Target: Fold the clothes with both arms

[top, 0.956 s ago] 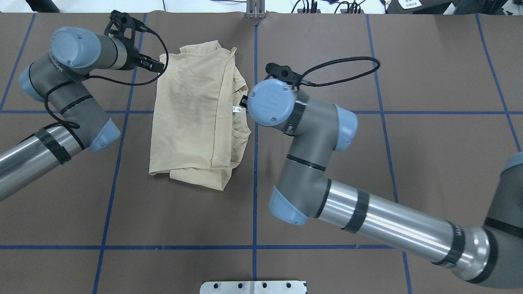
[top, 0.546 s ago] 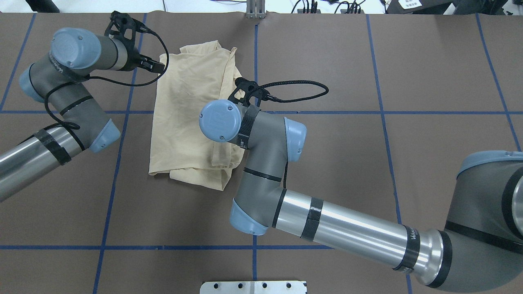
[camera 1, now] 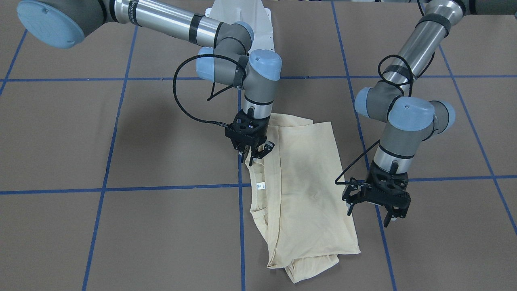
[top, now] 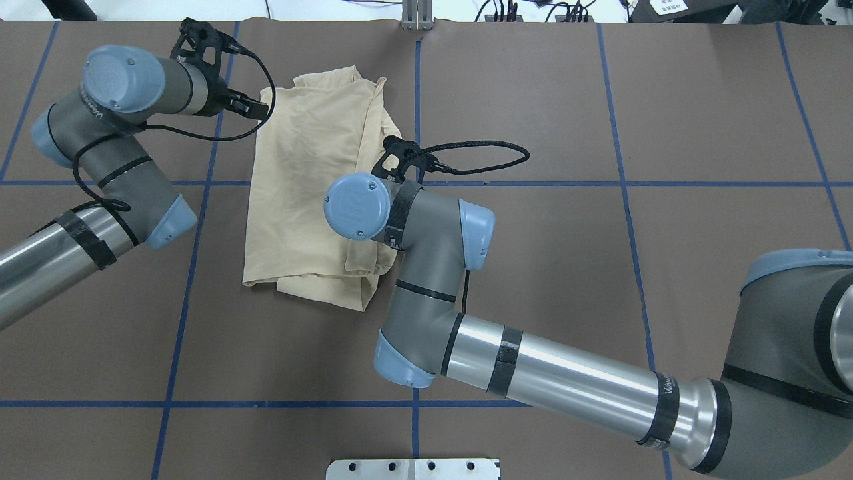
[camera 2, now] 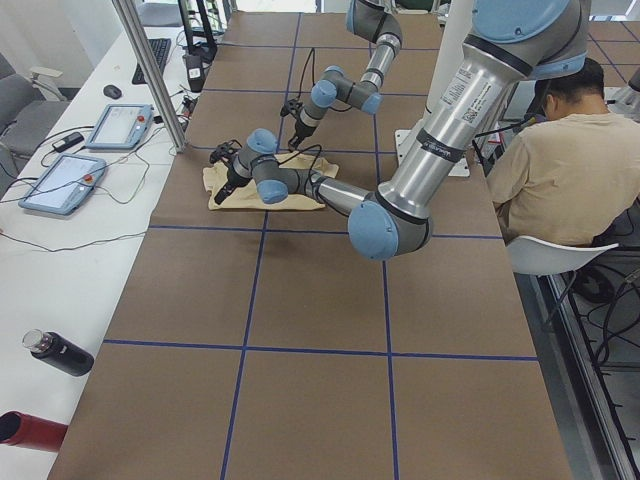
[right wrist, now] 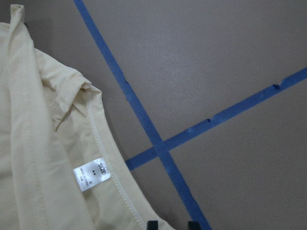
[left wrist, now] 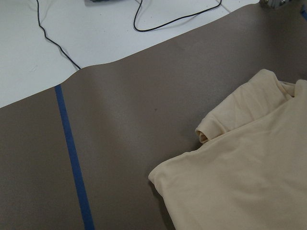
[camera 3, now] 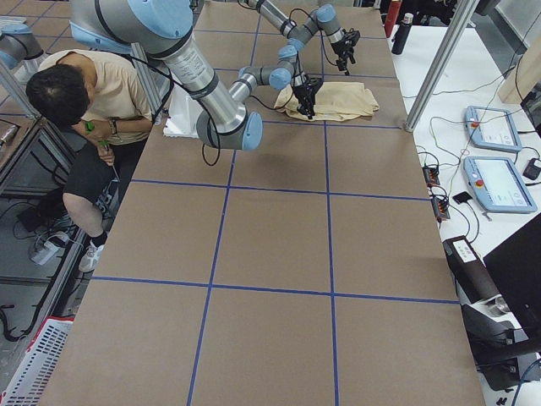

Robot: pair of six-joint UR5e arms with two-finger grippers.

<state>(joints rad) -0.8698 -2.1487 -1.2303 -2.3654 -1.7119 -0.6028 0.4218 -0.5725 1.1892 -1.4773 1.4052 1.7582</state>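
Observation:
The cream-yellow shirt (camera 1: 307,182) lies folded lengthwise on the brown table, plain side up, its white neck label (camera 1: 260,186) showing at the collar edge. My right gripper (camera 1: 255,153) is closing on that edge, near the collar. In the right wrist view the right gripper (right wrist: 172,224) has its fingertips apart beside the label (right wrist: 92,173), with the shirt's edge between them. My left gripper (camera 1: 375,212) is open and empty beside the opposite long edge, near the shirt's far corner (left wrist: 163,175). From overhead the shirt (top: 300,180) is partly covered by the right wrist.
Blue tape lines (top: 416,100) grid the table. A white bolted base plate (top: 413,469) sits at the robot's edge. Cables (left wrist: 168,19) lie on the white bench past the far edge. A seated person (camera 2: 550,150) is behind the robot. Tablets (camera 2: 120,125) and bottles (camera 2: 60,352) rest on the side bench.
My right arm has swung left from beside the shirt to over its collar edge, then settled slightly. The left arm and the shirt have not moved.

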